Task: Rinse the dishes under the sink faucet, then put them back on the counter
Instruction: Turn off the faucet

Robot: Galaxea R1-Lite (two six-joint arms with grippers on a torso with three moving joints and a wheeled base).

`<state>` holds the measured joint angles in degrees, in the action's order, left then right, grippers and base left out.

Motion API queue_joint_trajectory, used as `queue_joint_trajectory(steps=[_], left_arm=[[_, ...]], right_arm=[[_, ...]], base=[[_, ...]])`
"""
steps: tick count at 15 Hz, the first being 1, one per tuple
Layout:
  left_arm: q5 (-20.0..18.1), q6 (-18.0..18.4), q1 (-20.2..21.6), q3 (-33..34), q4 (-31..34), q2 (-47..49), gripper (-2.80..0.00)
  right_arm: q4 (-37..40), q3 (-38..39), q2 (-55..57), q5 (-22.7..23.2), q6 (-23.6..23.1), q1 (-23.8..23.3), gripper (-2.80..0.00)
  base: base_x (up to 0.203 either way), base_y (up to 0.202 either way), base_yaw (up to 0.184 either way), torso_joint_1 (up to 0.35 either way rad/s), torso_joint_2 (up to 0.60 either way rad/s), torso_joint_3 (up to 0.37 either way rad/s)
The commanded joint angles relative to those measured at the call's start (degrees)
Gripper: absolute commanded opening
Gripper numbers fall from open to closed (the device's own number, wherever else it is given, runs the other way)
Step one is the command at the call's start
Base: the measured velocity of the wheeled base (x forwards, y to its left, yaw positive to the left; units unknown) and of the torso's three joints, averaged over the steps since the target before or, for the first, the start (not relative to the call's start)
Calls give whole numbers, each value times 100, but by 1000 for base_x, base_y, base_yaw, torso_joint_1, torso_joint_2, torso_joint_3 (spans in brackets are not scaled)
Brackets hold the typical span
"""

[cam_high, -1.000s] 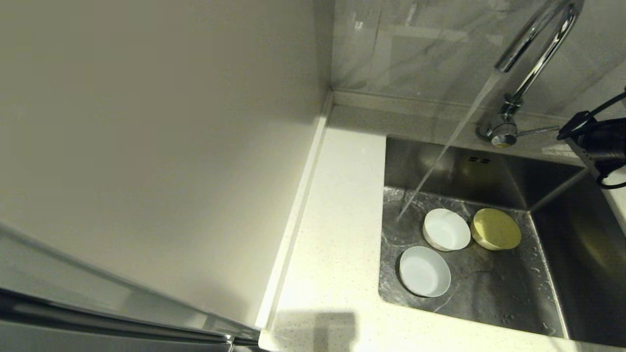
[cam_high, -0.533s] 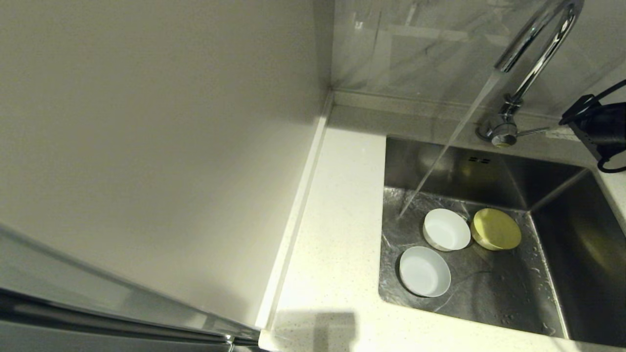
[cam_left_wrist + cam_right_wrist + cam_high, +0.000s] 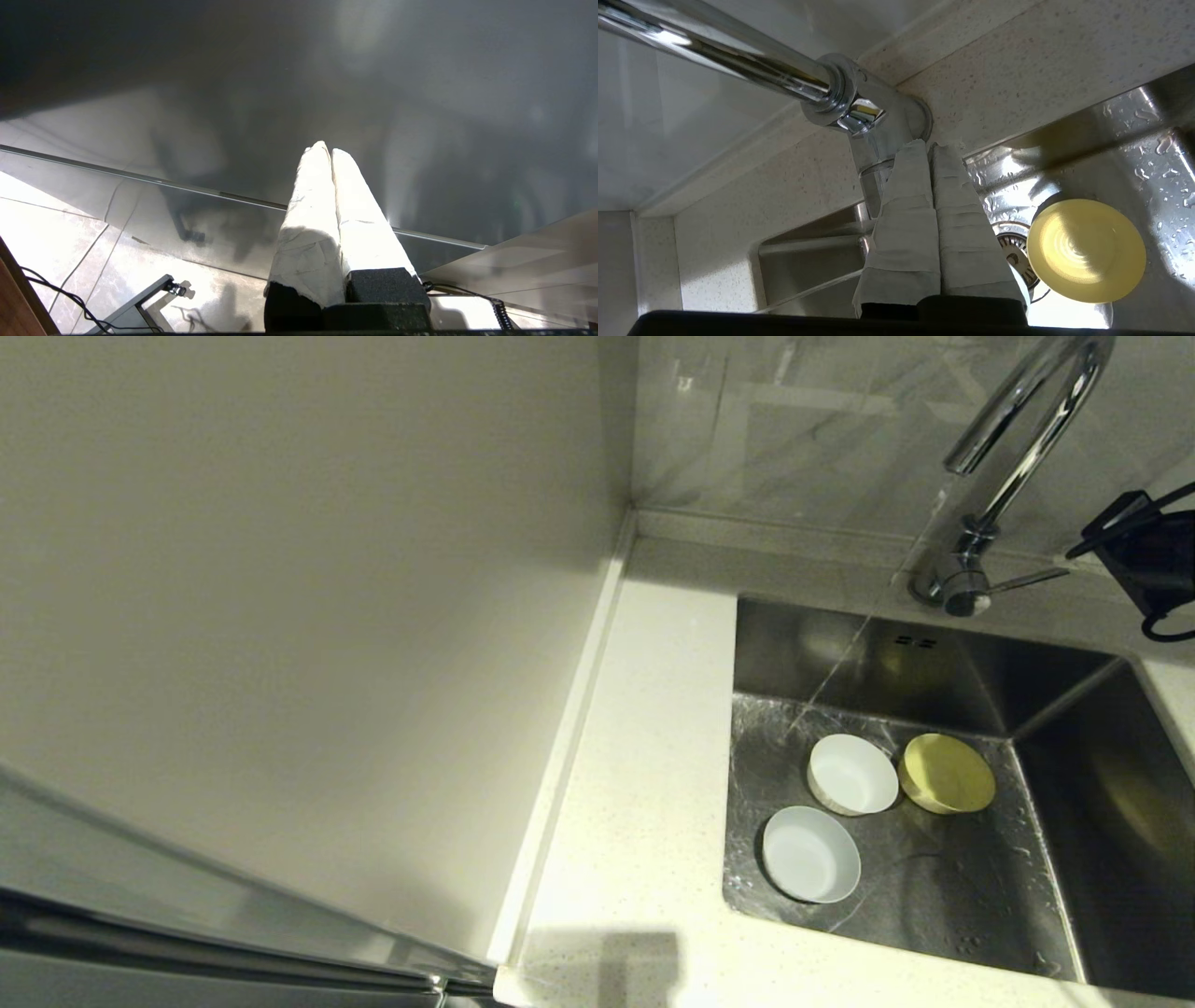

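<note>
Three bowls lie in the wet steel sink [image 3: 971, 905]: a pale blue-grey one [image 3: 810, 854] at the front left, a white one [image 3: 851, 774] and a yellow one [image 3: 947, 773] behind it. The chrome faucet [image 3: 1022, 425] stands at the back, and only a thin trickle falls from it. Its side lever [image 3: 1027, 581] points right. My right gripper [image 3: 927, 144] is shut and empty, its tips just short of the faucet's base [image 3: 882, 121]. The right arm [image 3: 1153, 565] shows at the right edge, clear of the lever. My left gripper [image 3: 327, 149] is shut and empty, out of the head view.
The white speckled counter [image 3: 644, 775] runs along the sink's left side and front, with a raised edge strip [image 3: 560, 756] against the cream wall panel [image 3: 308, 597]. The drain strainer [image 3: 1011, 252] shows beside the yellow bowl [image 3: 1085, 249]. The left wrist view shows a dark panel and tiled floor.
The water has dropped from a full stream to a thin trickle. The lever's tip has risen slightly. My right arm has drawn back and up, away from the lever's end.
</note>
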<state>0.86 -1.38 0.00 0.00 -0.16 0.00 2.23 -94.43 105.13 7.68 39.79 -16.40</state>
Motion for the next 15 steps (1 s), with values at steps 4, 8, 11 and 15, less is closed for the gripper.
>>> queue_joint_trajectory(steps=[4, 8, 11, 15], left_arm=[[2, -3, 0, 0, -2, -18, -280], [7, -3, 0, 0, -2, -18, -280], [9, -3, 0, 0, -2, -18, -280], [2, -3, 0, 0, -2, -18, -280]], right_arm=[[13, 11, -221, 9, 12, -80, -280], [14, -5, -417, -3, -13, -282, -280], [42, 165, -441, -3, -292, -529, -280], [20, 625, -496, 14, -783, -706, -280]], base=[[0, 0, 0, 0, 0, 0], [0, 0, 0, 0, 0, 0], [0, 0, 0, 0, 0, 0], [0, 0, 0, 0, 0, 0]])
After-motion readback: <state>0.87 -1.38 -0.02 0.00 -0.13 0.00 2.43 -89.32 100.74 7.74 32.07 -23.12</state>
